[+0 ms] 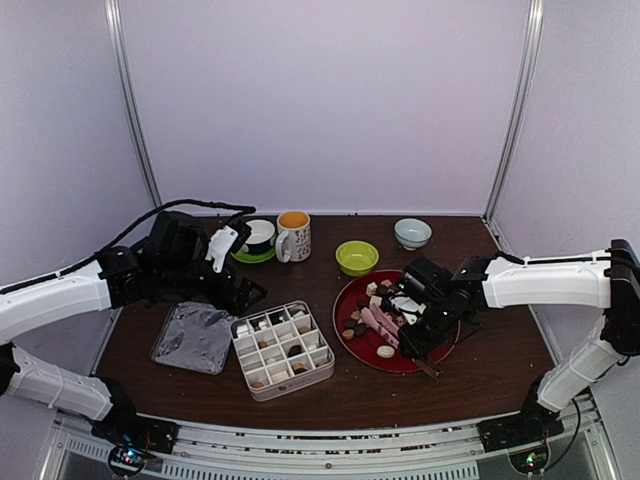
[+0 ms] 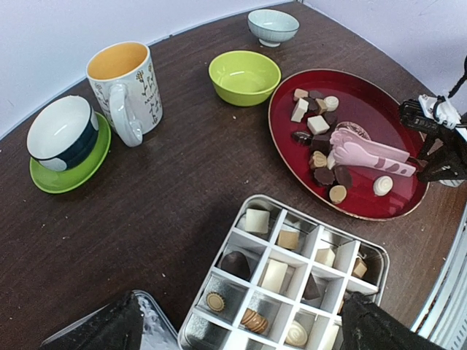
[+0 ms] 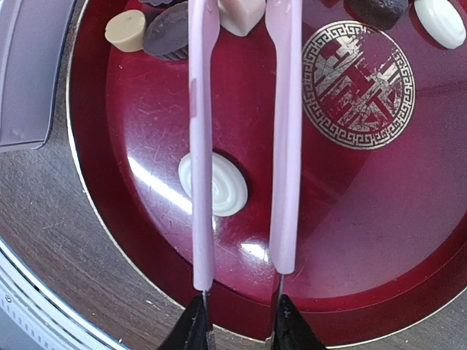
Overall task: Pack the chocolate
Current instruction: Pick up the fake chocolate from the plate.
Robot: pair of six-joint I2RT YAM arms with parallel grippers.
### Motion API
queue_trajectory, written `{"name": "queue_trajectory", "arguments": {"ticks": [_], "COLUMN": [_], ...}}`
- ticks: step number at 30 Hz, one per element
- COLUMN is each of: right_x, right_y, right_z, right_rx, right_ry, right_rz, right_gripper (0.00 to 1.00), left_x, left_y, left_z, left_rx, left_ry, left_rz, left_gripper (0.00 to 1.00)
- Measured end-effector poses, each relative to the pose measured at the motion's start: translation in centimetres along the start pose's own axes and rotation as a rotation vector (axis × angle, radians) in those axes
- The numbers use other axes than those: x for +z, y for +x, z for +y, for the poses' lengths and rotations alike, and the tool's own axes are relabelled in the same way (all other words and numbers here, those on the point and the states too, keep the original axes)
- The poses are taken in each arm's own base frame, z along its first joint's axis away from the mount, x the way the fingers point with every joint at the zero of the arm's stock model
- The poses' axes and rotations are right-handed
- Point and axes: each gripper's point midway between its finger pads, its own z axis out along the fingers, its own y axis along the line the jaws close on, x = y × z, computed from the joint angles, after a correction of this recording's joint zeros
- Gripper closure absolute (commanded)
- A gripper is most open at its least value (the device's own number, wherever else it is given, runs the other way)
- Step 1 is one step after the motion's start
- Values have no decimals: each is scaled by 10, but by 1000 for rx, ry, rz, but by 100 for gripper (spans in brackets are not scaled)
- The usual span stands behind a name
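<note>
White shells cover the arms [image 1: 545, 280], with black joints [image 1: 120, 272], cable [image 1: 200, 204] and fingers [image 3: 191, 329].

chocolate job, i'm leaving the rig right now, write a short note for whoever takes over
Left gripper: open, holding nothing, hovering near the divided box.
Right gripper: shut on the pink tongs, which reach over the red plate. A pale chocolate sits between the tong arms; I cannot tell whether it is pinched.
Done: many cells hold boxed chocolates.
Left: a dozen or so loose chocolates are on the plate, some cells look empty, and the lid lies beside the box, not yet on.
</note>
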Motion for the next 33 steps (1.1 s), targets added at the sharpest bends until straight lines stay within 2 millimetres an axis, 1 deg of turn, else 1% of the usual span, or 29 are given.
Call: {"name": "queue_trajectory", "arguments": {"ticks": [6,10,13,15,16,18,21,33], "right_x": [-3,-12,-23,-29,-31,-34,-35,-33], "right_y": [-3,-7,-11,-13,-14,-14,-12,-5], "right_z": [2,4,6,7,7,8,7,6], "right_rx": [-5,-6,-7,-11,-13,-17,-24,-26], "right_ry": [-10,-23,-35,-42,-45,-48,-46,-45], "right_rz": [-11,-42,-78,-97,-103,-111,-105,-75], "right_gripper": [76,77,78,76,73,72,74,75], "left_x": [0,0,0,0,0,1,1,3], "left_y": [0,0,0,0,0,0,1,2], "left_z": [0,0,0,0,0,0,0,0], "left_rx": [0,0,0,-1,-1,-4,-7,-13], "left_ry": [0,0,0,0,0,0,0,0], "left_rz": [0,0,0,0,0,2,4,11], "left_gripper": [2,2,2,2,2,2,2,2]}}
